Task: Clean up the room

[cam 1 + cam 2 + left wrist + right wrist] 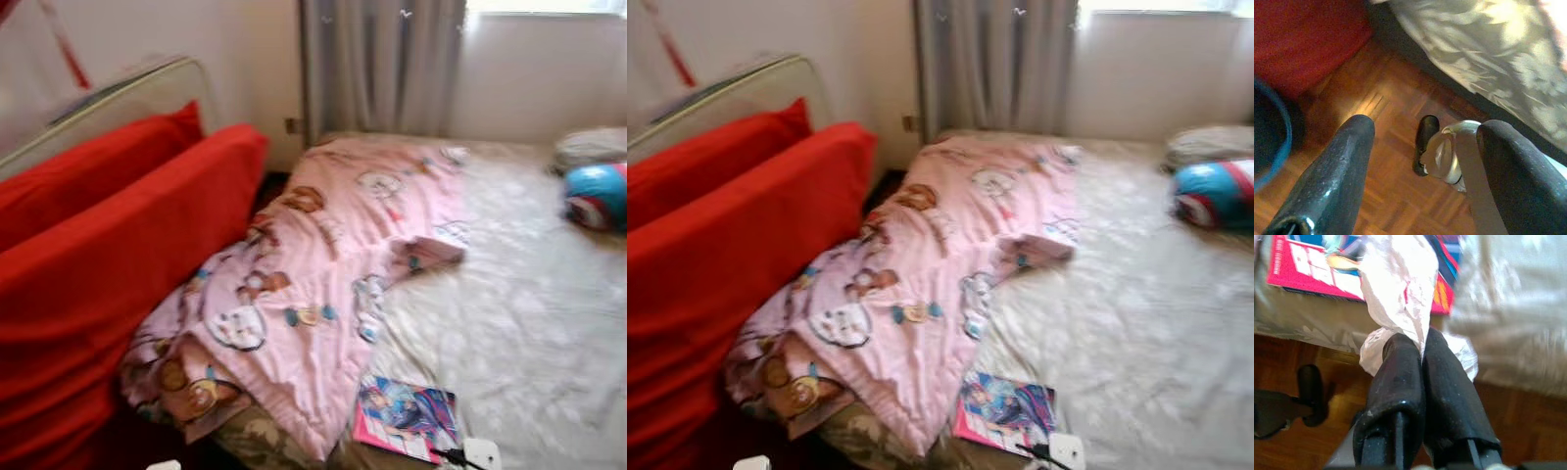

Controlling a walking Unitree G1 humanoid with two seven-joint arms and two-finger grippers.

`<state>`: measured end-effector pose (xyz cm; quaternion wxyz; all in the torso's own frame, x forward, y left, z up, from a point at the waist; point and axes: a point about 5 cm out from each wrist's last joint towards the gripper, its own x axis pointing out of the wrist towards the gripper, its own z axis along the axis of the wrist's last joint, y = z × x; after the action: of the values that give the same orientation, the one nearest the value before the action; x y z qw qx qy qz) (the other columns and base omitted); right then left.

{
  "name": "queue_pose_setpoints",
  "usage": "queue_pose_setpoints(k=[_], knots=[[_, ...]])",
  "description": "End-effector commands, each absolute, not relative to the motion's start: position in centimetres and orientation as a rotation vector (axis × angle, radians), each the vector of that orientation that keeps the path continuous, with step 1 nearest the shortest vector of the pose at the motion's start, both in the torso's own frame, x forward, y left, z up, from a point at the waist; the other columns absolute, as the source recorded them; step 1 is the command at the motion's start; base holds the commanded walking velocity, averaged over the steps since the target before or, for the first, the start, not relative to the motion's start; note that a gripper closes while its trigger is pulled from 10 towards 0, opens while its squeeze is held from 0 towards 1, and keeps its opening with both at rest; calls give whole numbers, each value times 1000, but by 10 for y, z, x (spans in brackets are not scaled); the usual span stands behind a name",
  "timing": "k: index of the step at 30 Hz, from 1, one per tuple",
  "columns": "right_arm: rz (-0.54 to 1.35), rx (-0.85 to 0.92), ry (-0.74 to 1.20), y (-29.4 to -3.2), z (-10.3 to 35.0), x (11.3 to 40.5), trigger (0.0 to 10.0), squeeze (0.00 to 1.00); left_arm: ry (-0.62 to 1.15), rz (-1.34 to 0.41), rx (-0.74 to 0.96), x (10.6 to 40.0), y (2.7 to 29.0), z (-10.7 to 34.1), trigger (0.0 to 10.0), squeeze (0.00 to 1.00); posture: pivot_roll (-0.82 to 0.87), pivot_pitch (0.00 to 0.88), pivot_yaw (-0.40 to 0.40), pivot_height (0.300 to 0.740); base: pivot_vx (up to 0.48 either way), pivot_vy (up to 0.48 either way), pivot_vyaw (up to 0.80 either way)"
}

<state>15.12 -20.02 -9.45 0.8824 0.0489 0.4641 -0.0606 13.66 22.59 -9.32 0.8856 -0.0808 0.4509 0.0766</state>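
My right gripper point(1422, 345) is shut on a crumpled white sheet of paper or plastic point(1400, 289), which hangs from its fingertips over the bed's near edge. Behind it a pink and blue magazine point(1308, 264) lies on the mattress; the magazine point(407, 416) sits at the bed's front edge. A pink cartoon-print blanket point(323, 264) lies rumpled across the left half of the bed. My left gripper point(1427, 126) hangs open and holds nothing, low over the parquet floor point(1376, 161) between the red sofa and the bed's side.
A red sofa point(108, 245) stands close along the bed's left side. The white sheet point(509, 313) covers the bed's right half, with a blue ball-like cushion point(596, 194) and a grey pillow point(591, 147) at the far right. Grey curtains point(382, 64) hang behind.
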Motion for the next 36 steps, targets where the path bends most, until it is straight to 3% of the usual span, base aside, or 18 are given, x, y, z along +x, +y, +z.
queue_pose_setpoints(k=[1,15,26,36], knots=[[-106,112,964,-192,-95,154,10000,0,961,177,-160,130,230,-95,10000,0,-18,0,-1,726,0,0,800],[-103,124,967,-191,-94,156,10000,0,972,192,-159,131,231,-95,10000,0,-23,0,7,726,0,0,800],[-116,151,958,-192,-92,162,10000,0,966,214,-170,131,238,-93,10000,0,-7,0,2,726,0,0,82],[-104,142,949,-192,-91,164,10000,0,940,210,-175,139,236,-91,10000,0,5,0,1,726,0,0,780]])
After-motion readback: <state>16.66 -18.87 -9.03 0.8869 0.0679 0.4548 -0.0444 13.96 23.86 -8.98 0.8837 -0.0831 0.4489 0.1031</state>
